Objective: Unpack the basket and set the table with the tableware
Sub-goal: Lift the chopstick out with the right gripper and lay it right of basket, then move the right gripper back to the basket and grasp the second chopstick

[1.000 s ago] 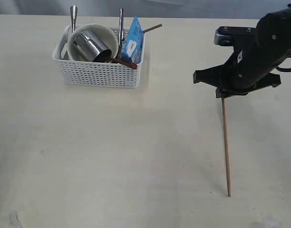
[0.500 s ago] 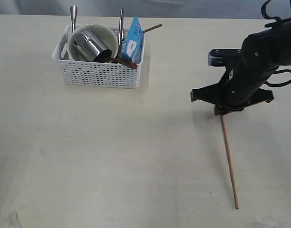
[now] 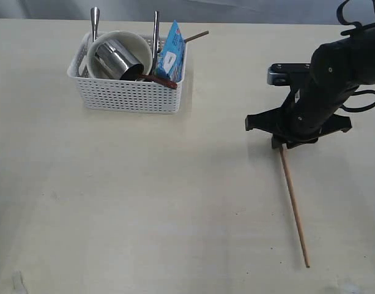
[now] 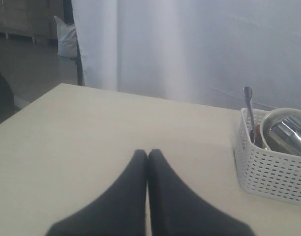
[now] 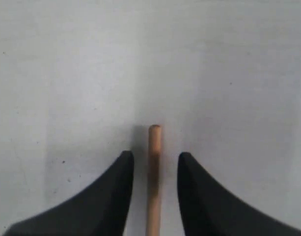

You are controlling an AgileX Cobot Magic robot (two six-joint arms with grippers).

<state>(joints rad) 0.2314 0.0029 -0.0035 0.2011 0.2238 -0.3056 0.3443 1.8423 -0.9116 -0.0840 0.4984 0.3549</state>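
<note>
One chopstick lies flat on the table at the right, running from under the right claw toward the near edge. The claw hangs low over its far end, probably so the stick goes down without rolling.

The right wrist view settles what the exterior view hides behind the arm: the jaws stand partly open on either side of the stick, with bare table showing in both gaps, so the claw holds nothing. The stick's blunt end pokes out just past the fingertips.

The basket sits far left, well apart from this. It holds the bowl with the cup tipped inside it, two steel handles standing up, the spoon, a blue packet and the second chopstick jutting out to the right. Most of the unpacking appears yet to be done.

Only the left wrist view shows the left claw: shut tight, empty, raised over bare table with the basket off to one side.
</note>
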